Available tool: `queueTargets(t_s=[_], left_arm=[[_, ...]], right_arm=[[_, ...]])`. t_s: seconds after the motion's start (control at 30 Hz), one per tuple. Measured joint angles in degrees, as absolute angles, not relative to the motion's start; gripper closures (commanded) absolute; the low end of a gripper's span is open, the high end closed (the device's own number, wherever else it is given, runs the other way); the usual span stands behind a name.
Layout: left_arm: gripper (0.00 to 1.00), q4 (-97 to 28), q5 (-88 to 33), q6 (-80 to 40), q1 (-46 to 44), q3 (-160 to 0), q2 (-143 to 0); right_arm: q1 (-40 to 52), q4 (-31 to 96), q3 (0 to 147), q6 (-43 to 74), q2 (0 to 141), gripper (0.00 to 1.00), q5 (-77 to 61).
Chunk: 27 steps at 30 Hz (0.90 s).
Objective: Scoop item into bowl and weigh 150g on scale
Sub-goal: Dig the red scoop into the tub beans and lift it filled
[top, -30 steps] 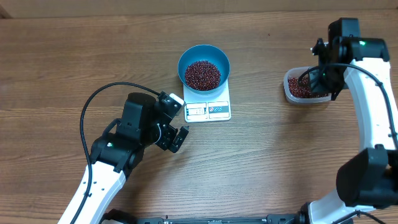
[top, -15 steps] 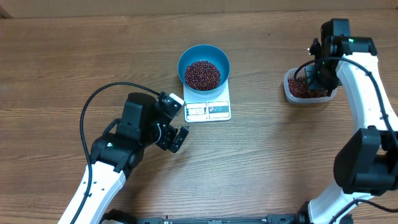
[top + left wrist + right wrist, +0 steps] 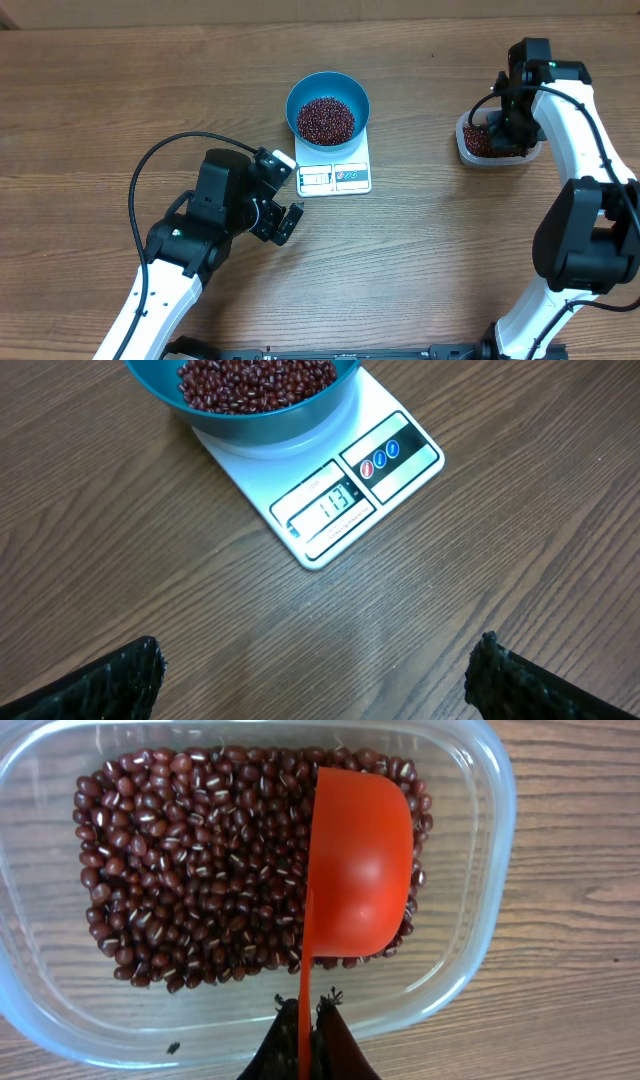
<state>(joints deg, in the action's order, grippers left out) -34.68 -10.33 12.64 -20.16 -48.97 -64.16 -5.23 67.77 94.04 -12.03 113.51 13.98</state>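
The blue bowl [image 3: 328, 107] holds a heap of red-brown beans [image 3: 325, 119] and stands on the white scale [image 3: 336, 176]. In the left wrist view the scale [image 3: 350, 490] reads 113 under the bowl [image 3: 262, 422]. My left gripper [image 3: 287, 222] rests open over bare table just in front of the scale, its fingers [image 3: 120, 678] wide apart. My right gripper [image 3: 305, 1020] is shut on the thin handle of an orange-red scoop [image 3: 360, 870]. The scoop's cup lies on the right part of the beans [image 3: 190, 870] in a clear tub [image 3: 470, 920].
The clear tub [image 3: 466, 149] sits at the right side of the table, under the right arm [image 3: 560, 110]. A black cable [image 3: 150, 170] loops to the left of the left arm. Bare wood lies between the scale and the tub.
The right arm has lowered its gripper over the tub. The left arm, bowl and scale have not moved.
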Motion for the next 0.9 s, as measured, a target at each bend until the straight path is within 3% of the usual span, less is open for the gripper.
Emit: queueTargets(t_s=[0.57,0.9], left_arm=[[0.00,-34.7,-10.3,12.6,-20.2,-49.0,-64.2],[0.00,-34.7,-10.3,12.6,-20.2,-49.0,-64.2]], right_arm=[[-5.2,66.0,94.0,-9.3,114.0,0.96,16.7],[-5.2,66.5,94.0,-9.9,114.0,0.96,9.2]])
